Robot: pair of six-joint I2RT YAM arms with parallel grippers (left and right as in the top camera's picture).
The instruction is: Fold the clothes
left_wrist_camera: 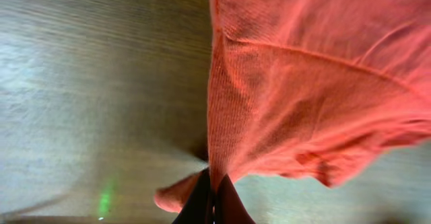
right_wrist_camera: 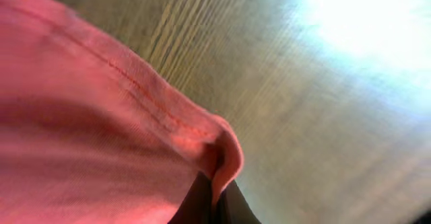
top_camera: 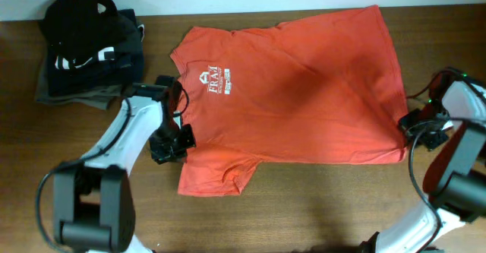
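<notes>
**A:** Start at the upper left of the overhead view. What is that heap?

**B:** A pile of dark folded garments (top_camera: 83,44), lying apart from the work. Just to its lower right, the left gripper (top_camera: 173,140) sits at the edge of the orange-red T-shirt (top_camera: 304,86), right above the lower sleeve (top_camera: 216,178).

**A:** Has it got the cloth?

**B:** Yes. In the left wrist view, the jaws are pinched together at bottom centre with a thin ridge of shirt edge caught between them.

**A:** And the shirt itself?

**B:** It is spread flat on the wooden table (top_camera: 319,215), filling the middle of the overhead frame. The white logo (top_camera: 215,80) faces up, the collar is towards the left and the hem towards the right.

**A:** And the far right?

**B:** The right gripper (top_camera: 419,128) is at the lower right hem corner. Its wrist view shows it clamped on the stitched hem, with the cloth curling over the fingertips.

**A:** What could go wrong?

**B:** Both bites look shallow to me. If the arms lift unevenly or pull apart too hard, the fabric could slip from one of them and the fold would come out skewed. The loose sleeve may drag and bunch underneath. The left arm is also near the dark pile, so a wide swing could knock it.
</notes>
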